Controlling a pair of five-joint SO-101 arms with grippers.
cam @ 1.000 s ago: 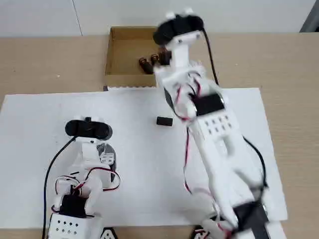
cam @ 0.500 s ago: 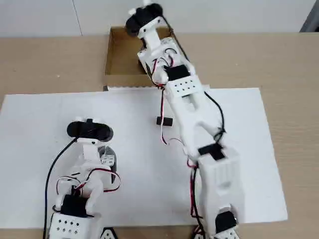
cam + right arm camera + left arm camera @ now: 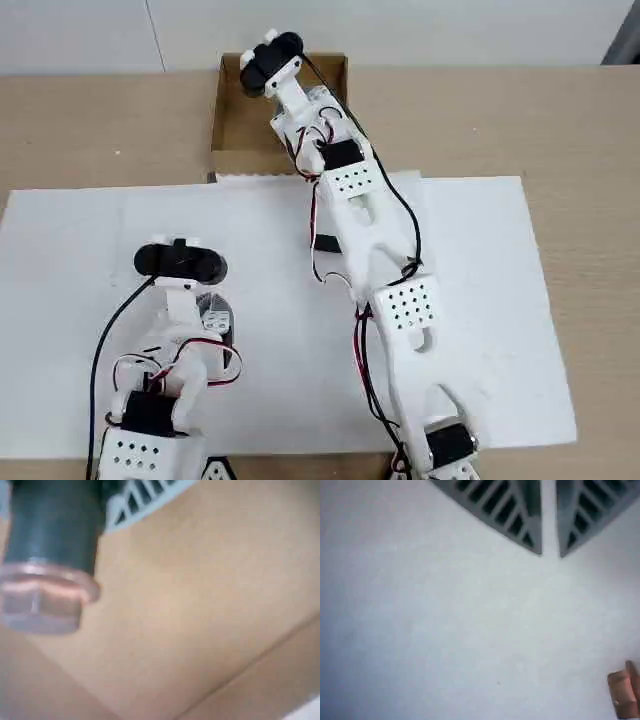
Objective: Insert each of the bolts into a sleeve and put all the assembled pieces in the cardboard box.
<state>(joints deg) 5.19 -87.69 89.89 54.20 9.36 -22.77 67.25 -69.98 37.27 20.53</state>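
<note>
My right arm (image 3: 345,185) stretches across the paper, its front end over the cardboard box (image 3: 228,110). In the right wrist view its gripper (image 3: 75,510) is shut on a black sleeve (image 3: 52,525), and a copper bolt head (image 3: 42,602) sticks out of the sleeve's end just above the box's brown floor (image 3: 200,605). A lone black sleeve (image 3: 323,243) lies on the white paper, half covered by that arm. My left gripper (image 3: 549,547) hangs over the paper at the near left, its fingertips almost touching and holding nothing. A copper bolt (image 3: 625,695) lies close by it.
The white paper sheet (image 3: 90,250) covers most of the wooden table (image 3: 560,120). The left arm (image 3: 180,265) stands at the near left. The box sits just beyond the paper's far edge.
My right arm has swung left and stretched farther over the box with its piece, now covering the assembled pieces seen inside earlier. The left arm has kept still.
</note>
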